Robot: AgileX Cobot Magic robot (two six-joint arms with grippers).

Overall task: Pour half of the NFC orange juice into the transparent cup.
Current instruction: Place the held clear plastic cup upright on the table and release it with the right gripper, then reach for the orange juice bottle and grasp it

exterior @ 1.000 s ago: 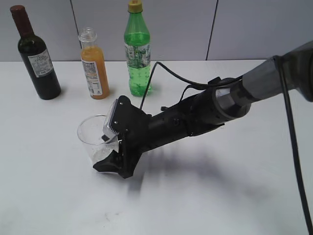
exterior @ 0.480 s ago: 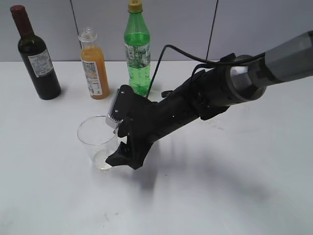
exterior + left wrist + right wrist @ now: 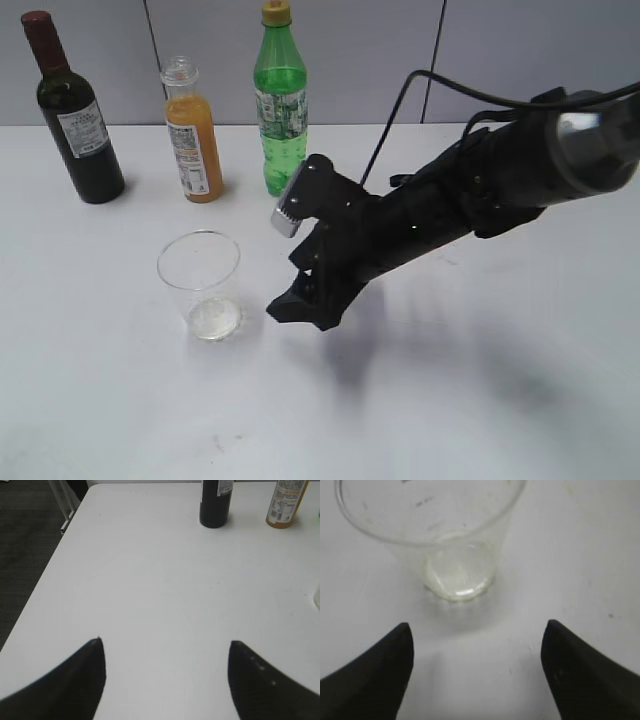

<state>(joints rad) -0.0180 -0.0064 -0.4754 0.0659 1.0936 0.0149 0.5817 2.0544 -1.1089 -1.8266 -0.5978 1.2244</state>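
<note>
3 bottles at back of white table (image 3: 480, 400), grey wall panels behind; both grippers spread, nothing held.

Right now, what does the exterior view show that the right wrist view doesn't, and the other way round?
Only the exterior view shows the three bottles: the wine bottle, the juice and the soda bottle, plus part of the right arm. Only the right wrist view shows the right gripper from behind, open and holding nothing. Both show the cup upright on the white table, with no juice in it.
</note>
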